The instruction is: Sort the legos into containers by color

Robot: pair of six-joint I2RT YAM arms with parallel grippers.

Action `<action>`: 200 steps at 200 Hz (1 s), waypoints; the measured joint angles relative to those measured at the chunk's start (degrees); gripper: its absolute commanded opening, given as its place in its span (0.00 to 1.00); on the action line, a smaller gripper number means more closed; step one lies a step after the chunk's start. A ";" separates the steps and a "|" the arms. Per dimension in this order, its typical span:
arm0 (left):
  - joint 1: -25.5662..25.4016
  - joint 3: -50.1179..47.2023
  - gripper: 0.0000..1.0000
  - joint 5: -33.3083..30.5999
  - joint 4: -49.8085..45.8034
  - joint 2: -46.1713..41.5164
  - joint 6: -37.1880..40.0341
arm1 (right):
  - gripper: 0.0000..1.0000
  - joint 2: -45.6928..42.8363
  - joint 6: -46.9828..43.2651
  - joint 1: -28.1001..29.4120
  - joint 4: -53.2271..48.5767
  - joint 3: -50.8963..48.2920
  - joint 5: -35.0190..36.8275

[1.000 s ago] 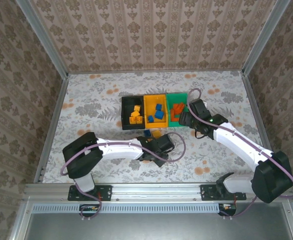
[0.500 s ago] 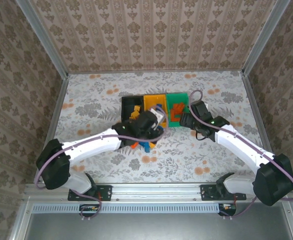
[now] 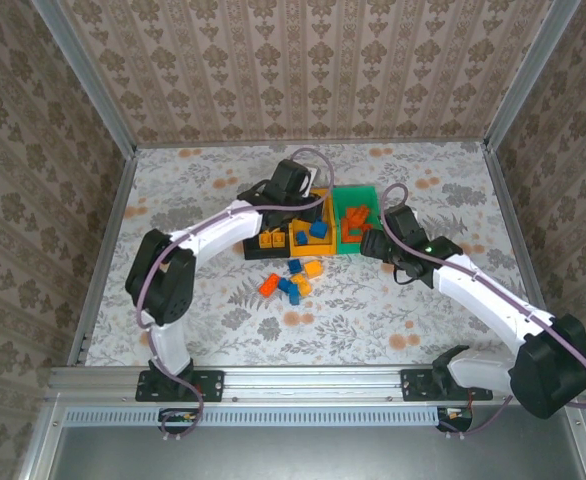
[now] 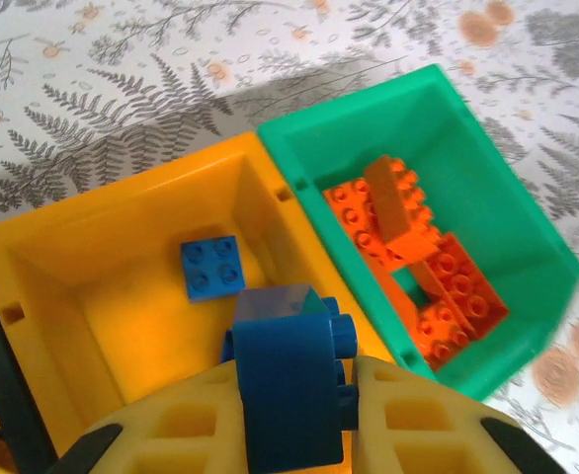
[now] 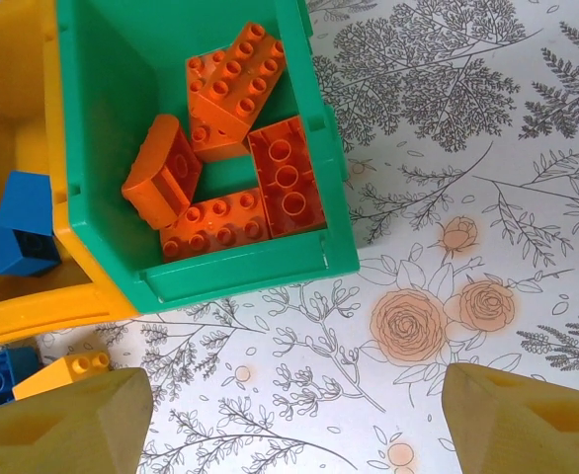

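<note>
My left gripper [image 4: 294, 380] is shut on a blue lego [image 4: 288, 395], held over the orange-yellow container [image 4: 122, 227], where a flat blue lego [image 4: 210, 267] lies. In the top view the left gripper [image 3: 301, 195] hangs over the far side of the containers. The green container [image 4: 527, 217] holds several red-orange legos [image 4: 418, 267]. My right gripper [image 5: 299, 395] stands open and empty over bare table just in front of the green container [image 5: 240, 281]. The right gripper [image 3: 373, 243] sits by that container's near right corner.
The black container [image 3: 255, 215] holds yellow-orange bricks [image 3: 270, 240]. Several loose legos, red-orange [image 3: 269, 285], blue [image 3: 293, 268] and yellow-orange [image 3: 313, 268], lie on the floral table just in front of the containers. A yellow-orange brick [image 5: 67, 370] lies near my right gripper's left finger.
My left arm has swung from the near table up and over the containers, carrying the blue lego. The right gripper has hardly moved.
</note>
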 measured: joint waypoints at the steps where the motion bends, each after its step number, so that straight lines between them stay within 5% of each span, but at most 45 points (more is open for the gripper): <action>1: 0.02 0.13 0.32 0.04 -0.04 0.13 0.02 | 0.79 -0.07 0.00 0.00 0.00 0.00 0.02; 68: 0.83 2.19 0.70 1.73 -2.45 1.40 -0.07 | 0.79 -1.44 0.42 0.00 -0.11 0.00 0.02; 101: 0.37 -4.63 0.82 2.56 -1.51 -7.85 -1.44 | 0.79 -1.44 0.81 0.00 -0.20 0.00 -0.02; 152: -6.25 -20.85 0.89 2.62 -1.16 -24.98 -3.50 | 0.79 -1.38 0.85 -0.11 -0.15 0.00 -0.44; 200: -10.14 -34.64 0.93 2.58 -4.20 -30.73 -7.41 | 0.79 -0.74 1.25 -0.09 0.07 -0.09 -1.31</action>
